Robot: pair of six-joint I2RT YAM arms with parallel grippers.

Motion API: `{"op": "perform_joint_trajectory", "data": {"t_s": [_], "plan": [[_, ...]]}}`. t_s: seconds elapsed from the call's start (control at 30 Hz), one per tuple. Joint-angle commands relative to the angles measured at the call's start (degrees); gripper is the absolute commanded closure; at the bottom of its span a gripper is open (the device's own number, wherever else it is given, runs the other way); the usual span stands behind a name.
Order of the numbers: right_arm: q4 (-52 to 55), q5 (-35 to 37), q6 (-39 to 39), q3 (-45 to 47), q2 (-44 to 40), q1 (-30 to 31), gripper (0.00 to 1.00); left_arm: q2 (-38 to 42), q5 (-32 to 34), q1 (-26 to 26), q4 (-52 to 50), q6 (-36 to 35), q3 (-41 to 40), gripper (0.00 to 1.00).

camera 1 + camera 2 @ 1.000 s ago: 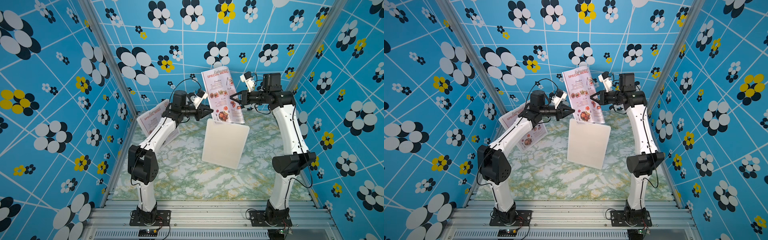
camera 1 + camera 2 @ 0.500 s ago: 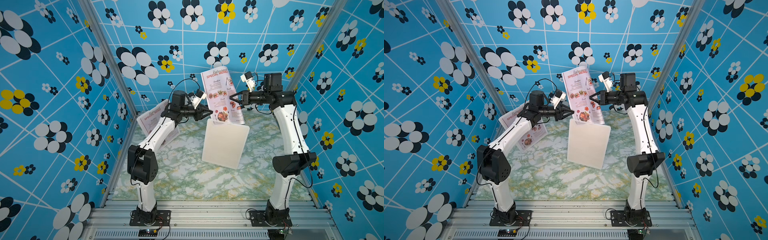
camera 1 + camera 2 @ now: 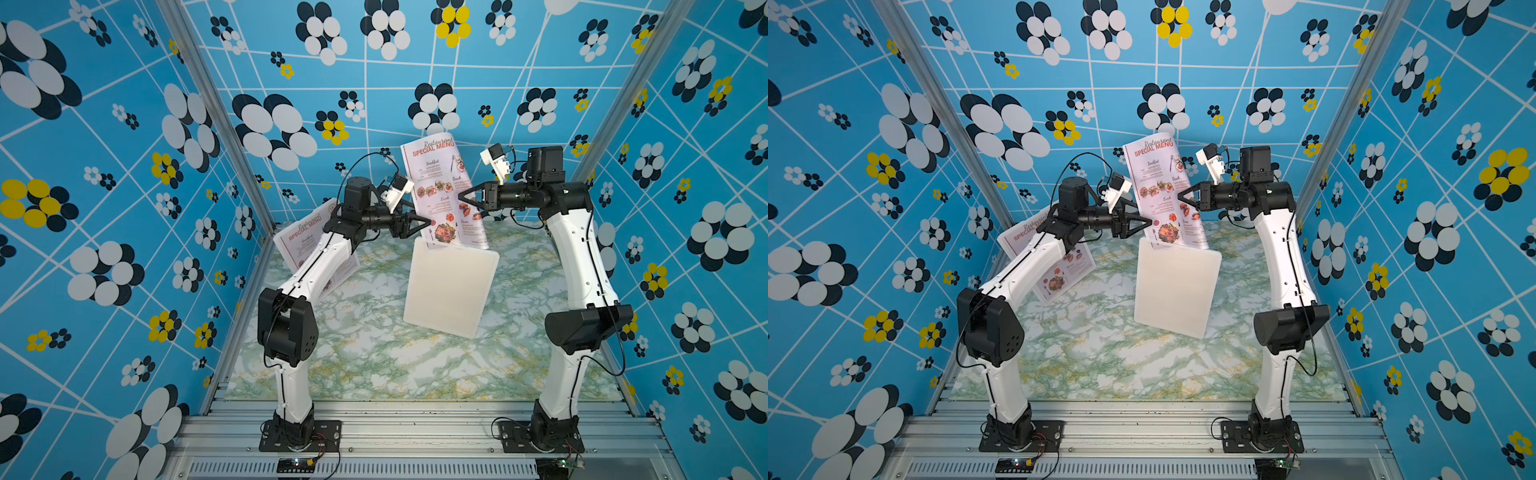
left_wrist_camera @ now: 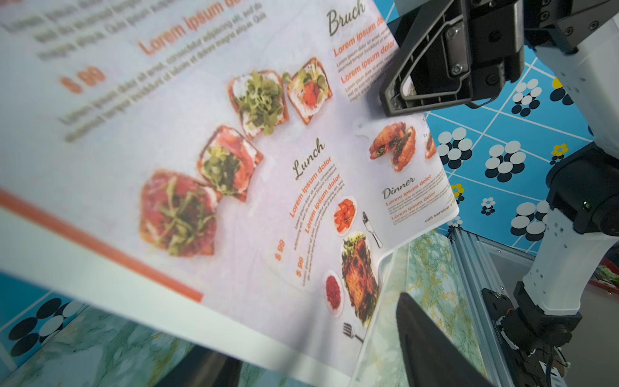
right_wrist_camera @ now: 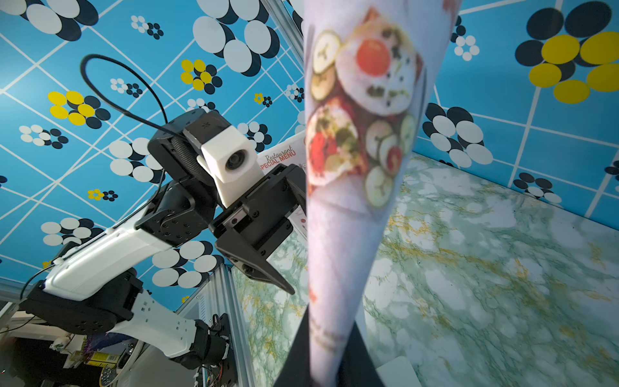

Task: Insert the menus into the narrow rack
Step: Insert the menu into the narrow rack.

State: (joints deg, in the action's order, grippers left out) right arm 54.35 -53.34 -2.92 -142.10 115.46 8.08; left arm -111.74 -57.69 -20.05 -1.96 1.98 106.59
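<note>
Two menus, one step in hand. On the green-veined marble tabletop (image 3: 374, 357), the upright white plastic rack (image 3: 449, 291) is receiving the first glossy pale-pink menu sheet (image 3: 440, 187), bottom edge meeting its top slot; the second pink menu sheet (image 3: 303, 237) is leaning behind our left arm (image 3: 320, 266). Our right gripper (image 3: 462, 198) is pinching the first sheet's edge; our left gripper (image 3: 424, 224) is gaping beside it. Next, we judge: feeding it straight down.

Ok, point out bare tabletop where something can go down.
Free: marble table in front of the rack, between the arm bases. Crowded: left end effector and right end effector at the upright menu; second menu behind the left arm.
</note>
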Motion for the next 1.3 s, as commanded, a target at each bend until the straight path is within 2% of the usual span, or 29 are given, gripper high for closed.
{"op": "perform_joint_trajectory", "data": {"t_s": [0.0, 0.17, 0.27, 0.3, 0.43, 0.57, 0.93, 1.27], "plan": [[2.2, -1.9, 1.0, 0.5, -0.9, -0.3, 0.85, -2.4, -2.1, -0.8, 4.4, 2.5, 1.8, 0.29], [2.8, -2.7, 1.8, 0.4, -1.2, -0.3, 0.86, -4.8, -3.1, -1.1, 10.9, 7.8, 2.8, 0.3], [3.3, -2.5, 2.4, 0.5, -1.3, -0.4, 0.86, -5.9, -3.7, -1.2, 13.2, 9.8, 3.1, 0.33], [3.5, -2.7, 2.6, 0.5, -1.3, -0.5, 0.86, -5.9, -3.9, -1.2, 13.4, 10.0, 3.1, 0.38], [4.3, -3.0, 3.5, 0.8, -1.3, -0.9, 0.86, -5.7, -5.6, -1.4, 16.0, 11.8, 2.2, 0.68], [4.2, -3.0, 3.8, 1.5, -1.2, -1.0, 0.86, -4.6, -7.4, -1.4, 17.1, 12.1, 0.5, 0.82], [4.6, -1.9, 4.8, 1.2, -0.5, -1.0, 0.83, -2.4, -9.5, -1.2, 14.3, 8.8, -3.5, 0.88], [5.1, -4.3, 5.6, 0.1, 0.1, -1.0, 0.77, 0.0, -9.1, -0.9, 5.5, 0.7, -3.4, 0.92]]}}
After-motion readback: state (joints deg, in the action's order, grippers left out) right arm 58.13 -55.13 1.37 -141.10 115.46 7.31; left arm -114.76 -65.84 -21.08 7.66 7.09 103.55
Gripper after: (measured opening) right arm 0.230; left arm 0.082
